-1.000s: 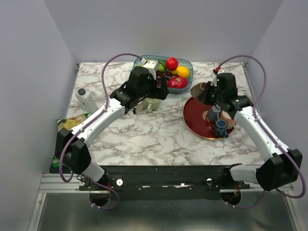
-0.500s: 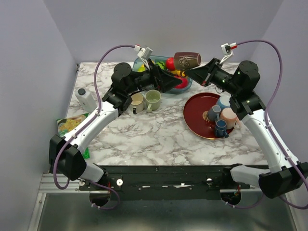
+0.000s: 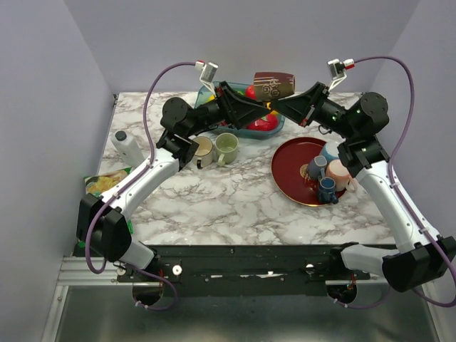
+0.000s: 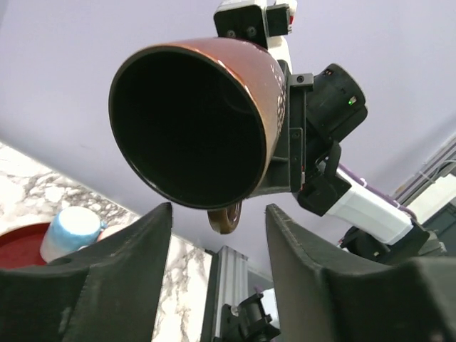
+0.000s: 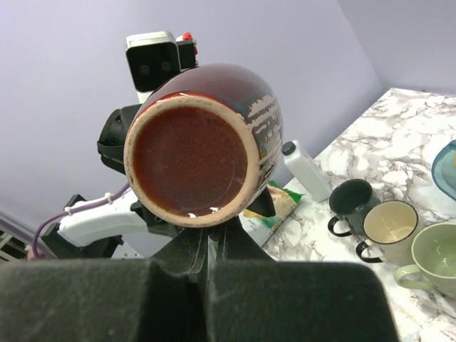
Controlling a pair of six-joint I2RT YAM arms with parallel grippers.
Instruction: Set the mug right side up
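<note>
I see the brown mug (image 3: 274, 85) up in the air, over the back of the marble surface (image 3: 214, 203). It is lying on its side. It is not upside down and not right side up. My right end effector (image 5: 209, 246) is clenched on the mug from below. In the right wrist view, the mug's round bottom faces that camera. I cannot tell just which part of the mug the fingers pinch. My left end effector (image 4: 219, 210) is spread wide and holds nothing. In the left wrist view, its two fingers (image 4: 121, 285) sit low, one on each side, and the dark mouth of the mug points at them. They do not touch the mug. The mug's handle (image 4: 226, 217) hangs down under it. Down on the surface there is a red plate (image 3: 291, 184) with a few small cups on it, on the right side. A green cup (image 3: 226, 148) and a cream cup (image 3: 204, 149) stand side by side near the middle. A white bottle (image 3: 128, 147) stands on the left. A blue bowl (image 3: 279, 107) with fruit sits at the back, under the mug.
</note>
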